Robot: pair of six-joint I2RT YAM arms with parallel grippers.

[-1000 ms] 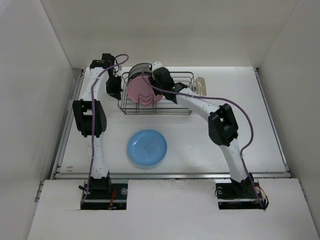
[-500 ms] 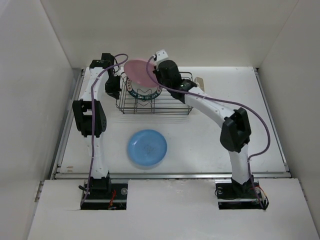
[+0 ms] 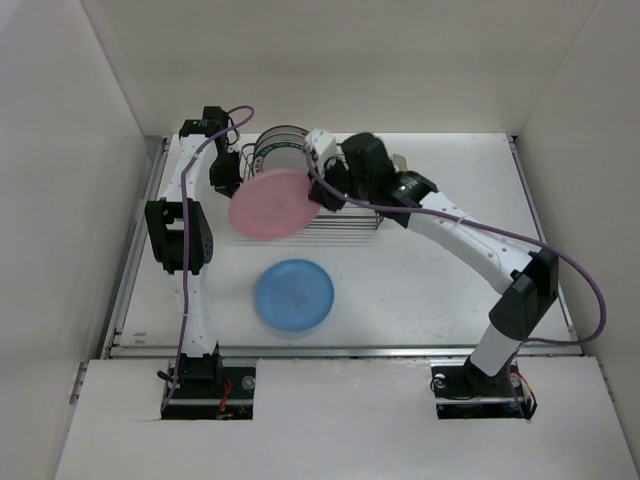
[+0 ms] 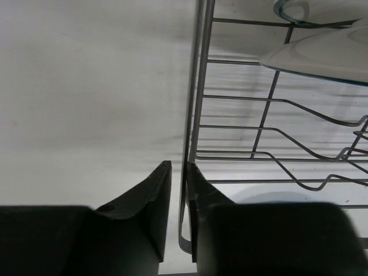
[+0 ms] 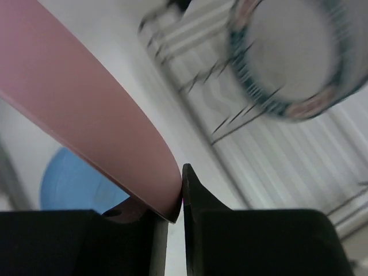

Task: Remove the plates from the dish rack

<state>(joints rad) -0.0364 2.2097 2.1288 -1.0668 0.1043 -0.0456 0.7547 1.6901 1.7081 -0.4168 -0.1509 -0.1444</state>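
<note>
My right gripper (image 3: pixel 318 188) (image 5: pixel 177 198) is shut on the rim of the pink plate (image 3: pixel 265 203) (image 5: pixel 86 109). It holds the plate nearly flat in the air, over the front left corner of the dish rack (image 3: pixel 348 218) (image 4: pixel 198 115). The blue plate (image 3: pixel 294 296) (image 5: pixel 69 184) lies flat on the table in front. Other plates (image 3: pixel 280 145) stand upright in the rack's left end, one of them with a patterned rim (image 5: pixel 293 57). At the rack's left end my left gripper (image 3: pixel 228 172) (image 4: pixel 179 172) straddles the end wire, its fingers narrowly apart with a sliver of gap beside the wire.
The cream cutlery cup (image 3: pixel 402 160) peeks out behind my right arm at the rack's right end. White walls close in the table on the left, right and back. A raised lip (image 3: pixel 340 350) runs along the near edge.
My right gripper lifted the pink plate out of the rack, then swung it forward and left and tipped it flat. My left fingers have slackened a little on the rack wire.
</note>
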